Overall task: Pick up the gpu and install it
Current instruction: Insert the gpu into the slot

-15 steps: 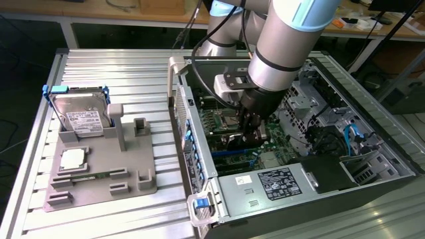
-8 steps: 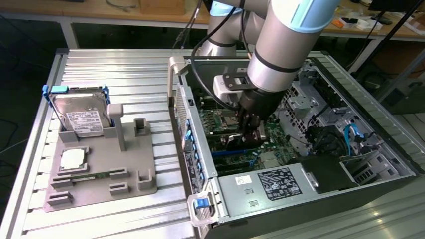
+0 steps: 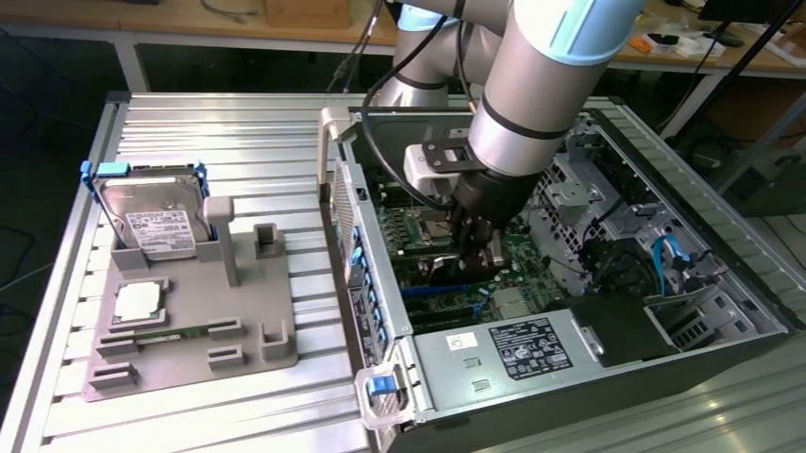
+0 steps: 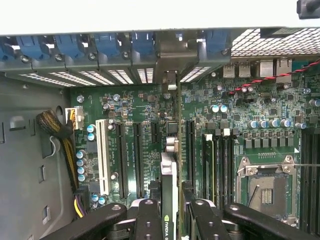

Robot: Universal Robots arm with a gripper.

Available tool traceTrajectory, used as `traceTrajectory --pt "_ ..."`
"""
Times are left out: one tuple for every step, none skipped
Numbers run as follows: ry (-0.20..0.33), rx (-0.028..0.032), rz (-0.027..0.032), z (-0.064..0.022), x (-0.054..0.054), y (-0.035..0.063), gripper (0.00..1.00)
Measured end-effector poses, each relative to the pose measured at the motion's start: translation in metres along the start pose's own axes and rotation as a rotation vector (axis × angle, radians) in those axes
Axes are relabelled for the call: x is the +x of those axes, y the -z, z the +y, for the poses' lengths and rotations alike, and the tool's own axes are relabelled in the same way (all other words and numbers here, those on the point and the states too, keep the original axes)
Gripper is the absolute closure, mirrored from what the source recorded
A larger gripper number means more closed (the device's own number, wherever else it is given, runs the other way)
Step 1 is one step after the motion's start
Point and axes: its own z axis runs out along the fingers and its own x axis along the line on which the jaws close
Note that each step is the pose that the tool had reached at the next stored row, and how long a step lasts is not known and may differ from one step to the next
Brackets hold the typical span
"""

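While edge-on above the motherboard [image 4: 150,107], NVIDIA-labelled gpu [image 4: 169,180], tight in the pinch of the gripper [image 4: 172,209]

Exterior view: high, oblique, whole PC case [image 3: 365,236]. Wrist view: close past jaws onto shared motherboard [image 4: 145,107].
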Motion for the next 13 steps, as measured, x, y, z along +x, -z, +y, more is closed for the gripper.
traceTrajectory --pt "0.0 -0.0001 0.0001 0.0 0.0 -0.0002 0.73" --pt "0.0 0.0 0.0001 0.0 0.0 -0.0006 0.73" --pt "0.0 -0.0001 0.0001 0.0 0.0 -0.0009 0.73" --pt "0.0 -0.0001 0.0002 0.0 0.0001 -0.0011 0.73" --pt "0.0 -0.0001 0.0002 0.0 0.0001 -0.0013 0.73" --pt "0.0 -0.0001 0.0003 0.0 0.0001 -0.0015 0.73" --pt "0.0 -0.0001 0.0002 0.0 0.0001 -0.0018 0.73" --pt "0.0 -0.0001 0.0002 0.0 0.0001 -0.0019 0.73" --pt "0.0 -0.0001 0.0002 0.0 0.0001 -0.002 0.73" --pt "0.0 -0.0001 0.0001 0.0 0.0001 -0.0022 0.73" --pt "0.0 0.0 0.0 0.0 0.0001 -0.0024 0.73" --pt "0.0 0.0 0.0001 0.0 0.0001 -0.0026 0.73" --pt "0.0 0.0 0.0001 0.0 0.0001 -0.0028 0.73"
